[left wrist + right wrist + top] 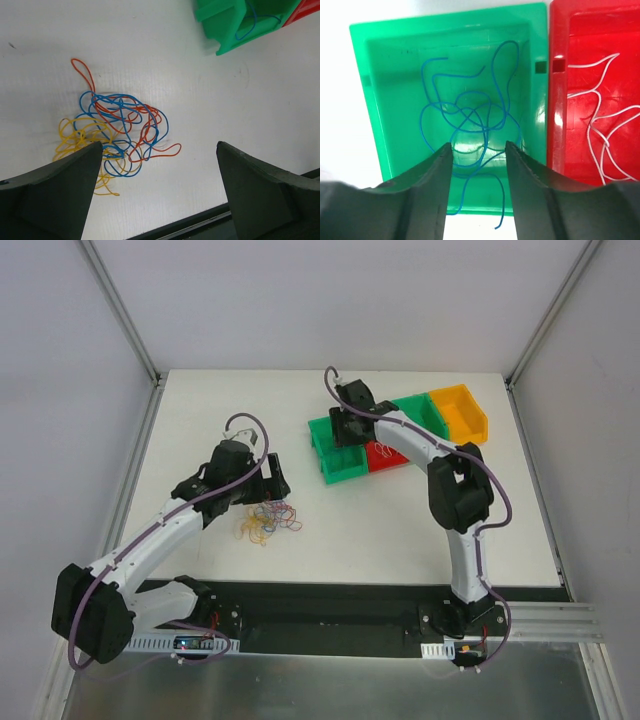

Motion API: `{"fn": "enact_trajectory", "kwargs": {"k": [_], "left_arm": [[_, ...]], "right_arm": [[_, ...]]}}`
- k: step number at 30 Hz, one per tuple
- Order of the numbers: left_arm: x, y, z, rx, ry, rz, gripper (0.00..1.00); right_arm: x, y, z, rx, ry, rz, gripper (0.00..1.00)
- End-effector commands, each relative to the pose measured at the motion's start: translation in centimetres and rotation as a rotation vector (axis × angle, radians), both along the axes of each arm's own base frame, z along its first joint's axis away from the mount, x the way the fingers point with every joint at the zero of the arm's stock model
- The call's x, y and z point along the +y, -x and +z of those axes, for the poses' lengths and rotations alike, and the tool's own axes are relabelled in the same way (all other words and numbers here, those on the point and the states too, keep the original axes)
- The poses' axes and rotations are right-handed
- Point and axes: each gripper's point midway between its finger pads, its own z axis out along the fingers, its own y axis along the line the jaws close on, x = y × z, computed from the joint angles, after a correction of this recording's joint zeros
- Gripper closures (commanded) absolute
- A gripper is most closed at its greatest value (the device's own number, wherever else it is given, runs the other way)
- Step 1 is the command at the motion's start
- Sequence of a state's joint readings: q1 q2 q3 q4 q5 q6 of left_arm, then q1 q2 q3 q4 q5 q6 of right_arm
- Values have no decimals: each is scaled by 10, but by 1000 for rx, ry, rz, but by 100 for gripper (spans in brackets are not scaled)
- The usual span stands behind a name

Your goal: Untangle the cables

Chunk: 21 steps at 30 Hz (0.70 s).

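A tangle of blue, red and yellow cables (270,520) lies on the white table; it also shows in the left wrist view (117,130). My left gripper (262,480) (159,150) hovers just beside it, open and empty, with the tangle by its left finger (75,185). My right gripper (345,430) (478,146) is open above a green bin (445,22) that holds loose blue cables (470,115). One blue strand runs between its fingers and hangs over the bin's near rim. White cables (605,125) lie in the red bin (620,30) beside it.
The bins stand in a cluster at the back right: the green bin (340,462), the red bin (385,458), a second green bin (420,410) and a yellow bin (462,410). A corner of the green bin (225,25) shows in the left wrist view.
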State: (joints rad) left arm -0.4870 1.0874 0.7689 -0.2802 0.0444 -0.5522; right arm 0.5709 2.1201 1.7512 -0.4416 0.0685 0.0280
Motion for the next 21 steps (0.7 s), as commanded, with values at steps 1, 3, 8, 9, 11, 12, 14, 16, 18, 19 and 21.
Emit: {"fn": "enact_trajectory", "kwargs": {"k": [1,3,8,9,11,12,14,16,18,19,21], "left_arm": [[11,-3,6,12,-48,-36,8],[17,-6,2,33,-47,-22,17],[25,-5,-10,136,24,31,43],[32,-2,-14,142,21,65,43],[47,7,-20,139,18,141,39],[53,13,-27,148,24,177,38],[67,24,-40,189,57,258,32],[77,36,-55,249,95,319,25],[85,46,-68,293,115,377,20],[89,49,-72,302,122,411,19],[95,50,-79,310,141,462,23]], "right_arm": [[-4,10,56,-123,6,44,47],[-5,20,71,-177,-2,64,41],[20,53,92,-267,-88,244,35],[34,61,98,-278,-149,307,35],[65,80,105,-268,-248,433,34],[83,93,109,-257,-296,504,34],[115,116,114,-241,-349,629,33],[144,137,111,-228,-376,724,32],[171,154,107,-221,-391,784,32],[181,160,102,-201,-395,801,32],[200,167,103,-170,-400,825,31]]}}
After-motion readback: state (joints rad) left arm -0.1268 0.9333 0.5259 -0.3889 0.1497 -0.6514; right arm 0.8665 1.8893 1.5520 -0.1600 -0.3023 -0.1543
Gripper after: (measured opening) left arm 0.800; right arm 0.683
